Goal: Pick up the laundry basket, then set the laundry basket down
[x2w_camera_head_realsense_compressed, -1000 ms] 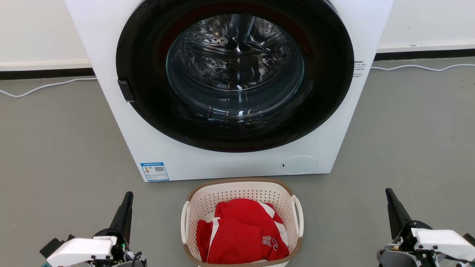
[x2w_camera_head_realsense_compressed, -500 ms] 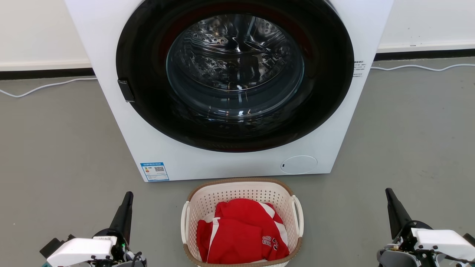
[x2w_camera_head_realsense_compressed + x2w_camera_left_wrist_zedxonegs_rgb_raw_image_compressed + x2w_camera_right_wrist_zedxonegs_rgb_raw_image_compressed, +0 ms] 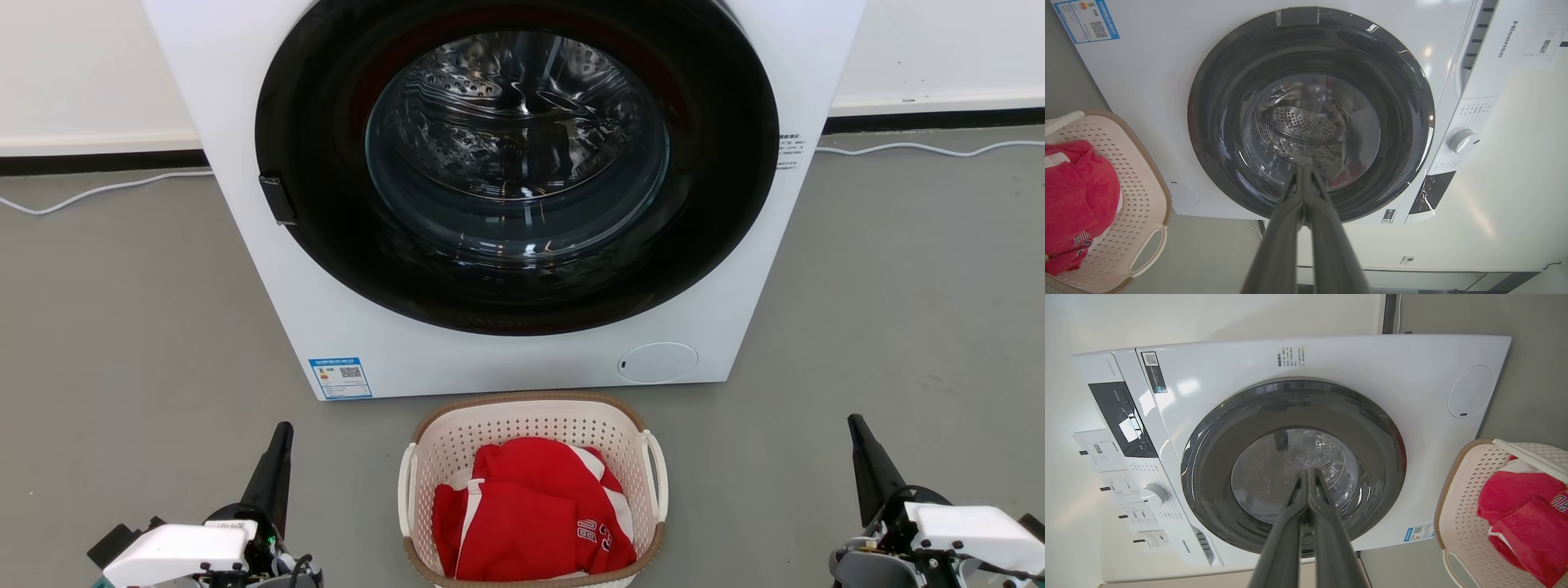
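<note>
The laundry basket [image 3: 531, 425] is cream-white and perforated, with a brown rim and white loop handles. It rests on the grey floor just in front of the washer, holding red clothing [image 3: 531, 510]. My left gripper [image 3: 282, 430] is shut and empty, well to the basket's left. Well to the basket's right, my right gripper [image 3: 854, 423] is also shut and empty. The basket [image 3: 1143, 179] shows at the left edge of the left wrist view, beyond the shut left gripper [image 3: 1304, 167]. The right wrist view has the basket [image 3: 1457, 498] at its right edge and the shut right gripper [image 3: 1308, 473] at centre.
A white front-loading washer [image 3: 506, 359] with a closed dark round door [image 3: 522, 163] stands right behind the basket. White cables [image 3: 82, 194] run along the floor by the back wall on both sides. Grey floor [image 3: 147, 327] spreads left and right of the washer.
</note>
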Controlling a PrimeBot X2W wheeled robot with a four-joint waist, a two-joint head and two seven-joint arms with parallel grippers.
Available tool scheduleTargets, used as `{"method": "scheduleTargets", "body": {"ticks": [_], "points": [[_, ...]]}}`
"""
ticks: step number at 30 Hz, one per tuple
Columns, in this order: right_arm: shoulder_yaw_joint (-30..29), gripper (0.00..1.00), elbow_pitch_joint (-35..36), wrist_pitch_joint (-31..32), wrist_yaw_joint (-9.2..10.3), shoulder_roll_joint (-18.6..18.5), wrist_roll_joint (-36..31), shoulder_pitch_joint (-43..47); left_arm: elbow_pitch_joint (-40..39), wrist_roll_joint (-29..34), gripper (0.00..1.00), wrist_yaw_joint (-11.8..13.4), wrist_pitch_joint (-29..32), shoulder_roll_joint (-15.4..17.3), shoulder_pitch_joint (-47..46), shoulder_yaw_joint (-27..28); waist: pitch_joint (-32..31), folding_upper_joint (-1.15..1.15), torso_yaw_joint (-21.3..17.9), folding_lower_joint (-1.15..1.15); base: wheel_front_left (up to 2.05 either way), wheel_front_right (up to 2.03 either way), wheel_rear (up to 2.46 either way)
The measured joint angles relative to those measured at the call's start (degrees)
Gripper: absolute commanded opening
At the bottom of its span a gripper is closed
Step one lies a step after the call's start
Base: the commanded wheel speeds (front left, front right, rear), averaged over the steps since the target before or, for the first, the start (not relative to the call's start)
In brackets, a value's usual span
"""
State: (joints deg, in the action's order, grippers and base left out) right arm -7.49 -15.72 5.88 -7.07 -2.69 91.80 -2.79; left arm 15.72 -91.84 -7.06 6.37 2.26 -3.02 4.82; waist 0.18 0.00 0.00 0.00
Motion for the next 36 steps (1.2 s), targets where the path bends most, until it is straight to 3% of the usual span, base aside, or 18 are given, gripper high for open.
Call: {"method": "scheduleTargets", "body": {"ticks": [36], "points": [[0.0,0.0,0.0,0.01,0.0,0.0,0.0,0.0,0.0,0.0,0.0,0.0,0.0,0.0,0.0,0.0,0.0,0.0,0.0,0.0,0.0,0.0,0.0]]}}
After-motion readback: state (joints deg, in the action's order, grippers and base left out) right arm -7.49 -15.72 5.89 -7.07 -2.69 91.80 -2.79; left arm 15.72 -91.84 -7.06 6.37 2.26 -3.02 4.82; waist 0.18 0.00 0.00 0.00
